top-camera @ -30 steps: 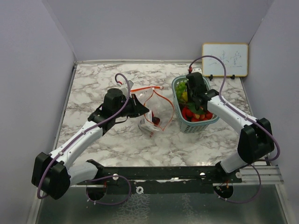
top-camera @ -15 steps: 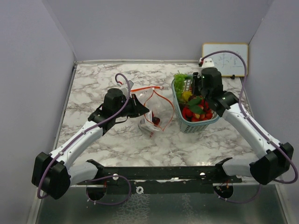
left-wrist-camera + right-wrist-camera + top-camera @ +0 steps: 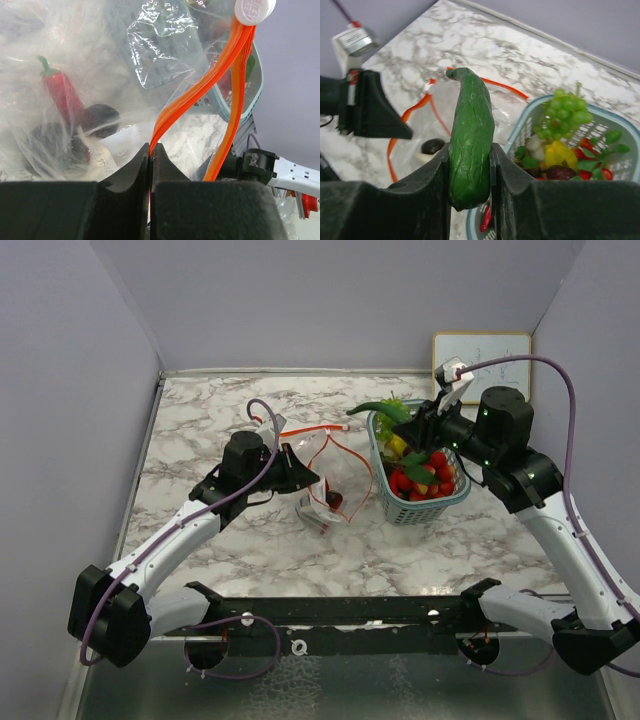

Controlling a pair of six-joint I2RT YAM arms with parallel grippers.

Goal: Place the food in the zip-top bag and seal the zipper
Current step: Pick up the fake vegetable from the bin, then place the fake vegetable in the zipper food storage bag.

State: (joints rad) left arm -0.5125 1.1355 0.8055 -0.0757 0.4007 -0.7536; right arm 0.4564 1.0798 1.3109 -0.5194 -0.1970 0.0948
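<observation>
The marble-patterned tabletop (image 3: 200, 420), white with grey veining, carries everything. On it, just left of centre, the zip-top bag (image 3: 340, 465) stands slumped and gaping, a crinkly clear film full of creases and glare. Just beside it on the right sits the teal mesh basket (image 3: 420, 508), a rounded plastic tub with a gridded wall. A small wood-framed whiteboard (image 3: 481, 367) leans on the back wall behind the basket.

The left claw (image 3: 151, 150) is pinched fully together on the zipper (image 3: 172, 107), a flat, ribbed orange-red strip. From the black fingertips the strip curves up to a white oval slider tab (image 3: 255, 9).

The right claw (image 3: 470, 150) is clamped around a green cucumber-shaped toy (image 3: 472, 110). This long piece has a wrinkled, matte skin and a curled tip. It is held in the air at the basket's far left rim, pointing towards the bag.

Most of the food lies heaped in the basket. A knobbly bunch of green grapes (image 3: 567, 107) and a glossy yellow pepper (image 3: 559, 154) lie there among red pieces and green leaves. Inside the bag lie a slim red chili with a green stem (image 3: 62, 95) and a dark rounded piece (image 3: 100, 117), too blurred by the plastic to name.
</observation>
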